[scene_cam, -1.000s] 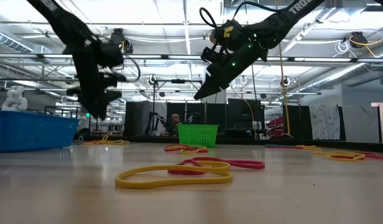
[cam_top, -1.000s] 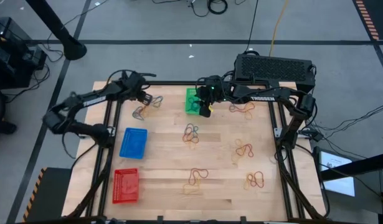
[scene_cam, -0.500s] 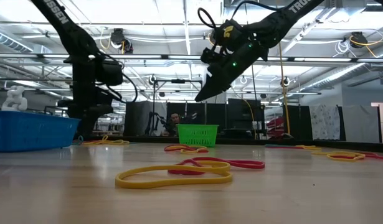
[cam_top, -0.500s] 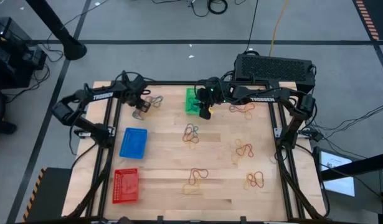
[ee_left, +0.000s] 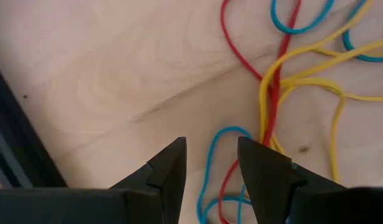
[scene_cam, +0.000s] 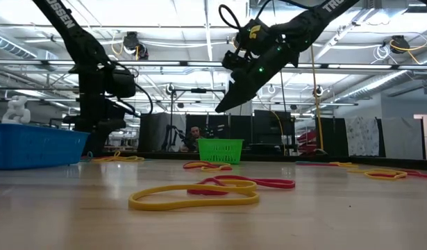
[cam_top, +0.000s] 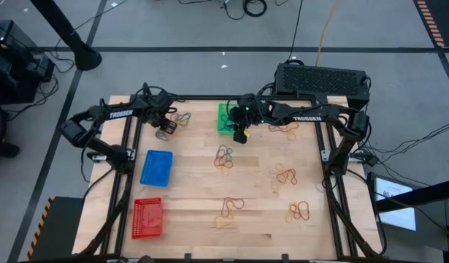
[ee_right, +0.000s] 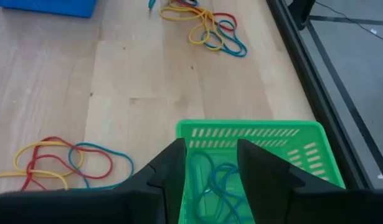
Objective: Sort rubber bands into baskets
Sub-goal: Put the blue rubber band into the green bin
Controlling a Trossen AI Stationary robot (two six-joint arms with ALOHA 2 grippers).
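Note:
My left gripper (cam_top: 164, 131) (ee_left: 212, 149) is open by a narrow gap, low over a tangle of red, yellow and blue rubber bands (cam_top: 177, 120) at the table's far left. A blue band's loop (ee_left: 223, 133) lies just ahead of the gap, and I cannot tell whether the fingers touch it. My right gripper (cam_top: 240, 134) (ee_right: 212, 152) is open by a like gap and empty. It hangs above the near edge of the green basket (cam_top: 224, 118) (ee_right: 247, 128), in which blue bands (ee_right: 219, 180) lie. The blue basket (cam_top: 156, 167) and the red basket (cam_top: 147, 218) stand near the left edge.
Other band tangles lie on the wood: at the middle (cam_top: 224, 155), far right (cam_top: 285, 126), right (cam_top: 286, 175), near middle (cam_top: 231, 210) and near right (cam_top: 299, 212). A large black box (cam_top: 323, 79) stands behind the far edge. A person (scene_cam: 194, 136) shows far off in the room.
My left gripper has gone down and a little toward the table's near edge, onto the band tangle at the far left. The bands lie as before.

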